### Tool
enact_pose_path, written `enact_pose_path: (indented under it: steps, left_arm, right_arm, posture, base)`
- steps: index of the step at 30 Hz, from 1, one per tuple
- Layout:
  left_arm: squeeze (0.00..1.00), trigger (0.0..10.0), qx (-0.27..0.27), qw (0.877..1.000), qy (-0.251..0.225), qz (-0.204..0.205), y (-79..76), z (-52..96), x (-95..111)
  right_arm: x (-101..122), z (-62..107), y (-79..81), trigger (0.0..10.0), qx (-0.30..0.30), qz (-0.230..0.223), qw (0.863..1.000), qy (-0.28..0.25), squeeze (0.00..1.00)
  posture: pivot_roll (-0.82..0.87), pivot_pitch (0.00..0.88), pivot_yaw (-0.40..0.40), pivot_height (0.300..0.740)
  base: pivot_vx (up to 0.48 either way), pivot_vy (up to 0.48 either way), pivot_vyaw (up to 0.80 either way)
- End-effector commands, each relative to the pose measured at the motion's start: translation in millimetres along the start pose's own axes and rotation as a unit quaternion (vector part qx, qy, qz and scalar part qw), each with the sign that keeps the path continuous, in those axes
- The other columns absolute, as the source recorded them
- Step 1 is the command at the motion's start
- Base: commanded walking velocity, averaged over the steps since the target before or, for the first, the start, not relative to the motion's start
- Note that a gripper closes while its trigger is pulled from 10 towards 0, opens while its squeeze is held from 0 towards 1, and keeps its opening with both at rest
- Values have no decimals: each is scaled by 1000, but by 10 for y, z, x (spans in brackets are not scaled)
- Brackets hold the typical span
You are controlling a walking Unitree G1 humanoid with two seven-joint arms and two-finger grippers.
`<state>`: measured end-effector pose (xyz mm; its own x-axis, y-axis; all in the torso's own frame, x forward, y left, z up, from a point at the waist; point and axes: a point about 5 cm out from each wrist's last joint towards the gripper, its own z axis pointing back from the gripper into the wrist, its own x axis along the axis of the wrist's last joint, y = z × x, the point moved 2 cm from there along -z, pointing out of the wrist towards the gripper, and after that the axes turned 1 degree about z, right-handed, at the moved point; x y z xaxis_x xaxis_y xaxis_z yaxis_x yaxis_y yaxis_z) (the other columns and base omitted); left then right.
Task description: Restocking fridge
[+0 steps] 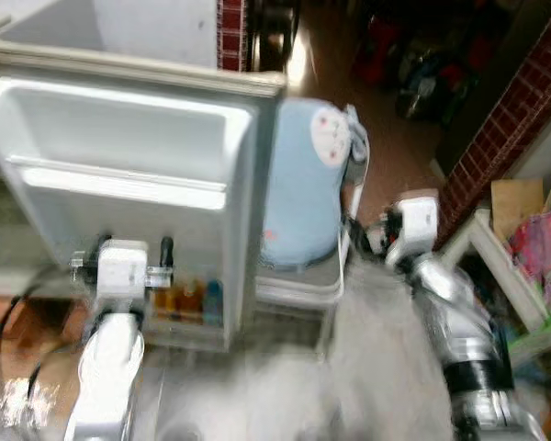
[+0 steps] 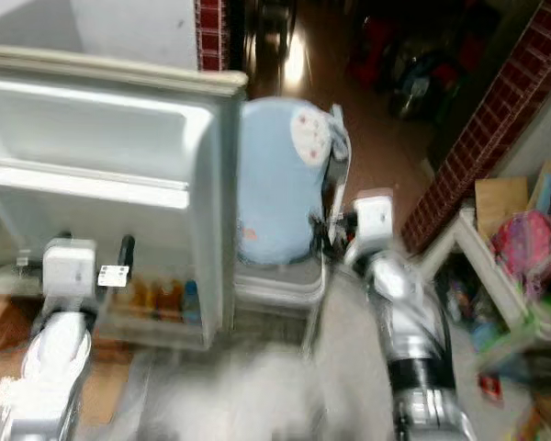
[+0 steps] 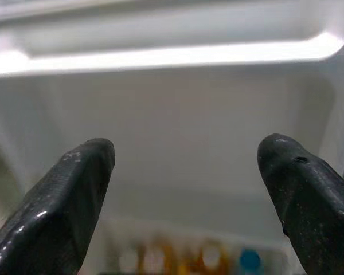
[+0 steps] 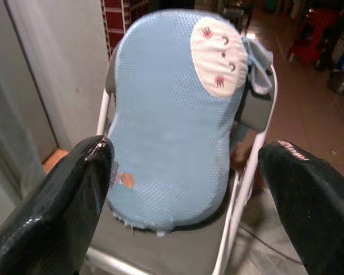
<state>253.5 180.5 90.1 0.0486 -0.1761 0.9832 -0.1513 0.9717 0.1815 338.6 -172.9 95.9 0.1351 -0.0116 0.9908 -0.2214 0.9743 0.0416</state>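
The fridge door [image 1: 119,147] stands open at the left, white, with moulded shelves. Its bottom door shelf holds several bottles [image 1: 188,299], orange ones and one with a blue cap, blurred. My left gripper [image 1: 135,246] is open just in front of the door's lower part, above those bottles. In the left wrist view its fingers [image 3: 74,189] are spread wide with nothing between them, and the bottles [image 3: 209,258] sit low behind. My right gripper [image 4: 186,148] is open and empty, pointing at a light blue cushion [image 4: 172,114].
The blue cushion [image 1: 298,175] leans on a white-framed folding chair [image 1: 298,289] right beside the door's edge. A brick wall [image 1: 505,119] runs along the right, with a cluttered white shelf [image 1: 533,239] below it. Dark clutter lies on the floor beyond.
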Motion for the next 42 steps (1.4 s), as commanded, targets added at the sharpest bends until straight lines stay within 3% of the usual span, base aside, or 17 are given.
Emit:
enact_pose_path:
  steps: [1,12,14,16,24,26,29,31,35,36,37,38,40,42]
  left_arm:
    - [0,10000,42,999,32,3,167,42,-99]
    - [0,10000,27,995,96,2,59,208,-274]
    - [0,10000,3,987,158,7,2,244,-421]
    - [0,10000,-13,983,184,2,-27,277,-481]
    - [0,10000,-21,983,184,11,-52,293,-459]
    - [0,10000,-25,982,186,9,-63,290,-455]
    - [0,10000,-27,981,193,7,-65,291,-454]
    - [0,10000,-26,981,195,7,-64,292,-454]
    - [0,10000,-28,980,195,8,-68,294,-453]
    - [0,10000,-31,980,194,7,-70,292,-454]
    - [0,10000,-34,980,195,6,-72,288,-459]
    - [0,10000,-34,980,195,6,-72,288,-459]
    - [0,10000,-41,979,198,7,-84,281,-464]
    - [0,10000,-43,979,200,7,-89,280,-467]
  right_arm:
    - [149,-116,127,10000,12,3,1000,-27,0]
    - [334,-294,216,10000,-25,-31,997,-60,0]
    - [335,-345,247,10000,-41,-46,996,-59,0]
    - [363,-378,291,10000,-42,-39,996,-62,0]
    - [622,-553,458,10000,-38,-25,995,-88,0]
    - [646,-587,524,10000,-24,-33,995,-87,0]
    - [658,-569,725,10000,70,-67,991,-87,0]
    - [655,-510,848,10000,139,-78,983,-88,0]
    - [659,-293,999,10000,270,-133,949,-90,0]
    - [671,-145,1015,10000,328,-144,930,-88,0]
    - [692,95,1037,10000,411,-166,893,-81,0]
    - [692,95,1037,10000,411,-166,893,-81,0]
    - [684,286,914,10000,456,-173,871,-66,0]
    - [626,295,853,10000,453,-160,876,-53,0]
  posture:
    - [79,0,-71,740]
    - [135,0,-107,740]
    - [137,0,-108,740]
    - [139,0,-105,740]
    - [143,0,-103,740]
    - [145,0,-106,740]
    - [148,0,-110,740]
    - [148,0,-110,740]
    - [143,0,-108,740]
    - [137,0,-105,740]
    - [130,0,-102,740]
    - [130,0,-102,740]
    - [123,0,-99,740]
    - [120,0,-98,740]
  base:
    - [0,0,794]
    - [0,0,791]
    - [0,0,791]
    - [0,0,791]
    - [0,0,707]
    - [0,0,406]
    - [0,0,0]
    - [0,0,0]
    - [0,0,0]
    - [0,0,0]
    - [0,0,0]
    - [0,0,0]
    - [0,0,0]
    - [0,0,0]
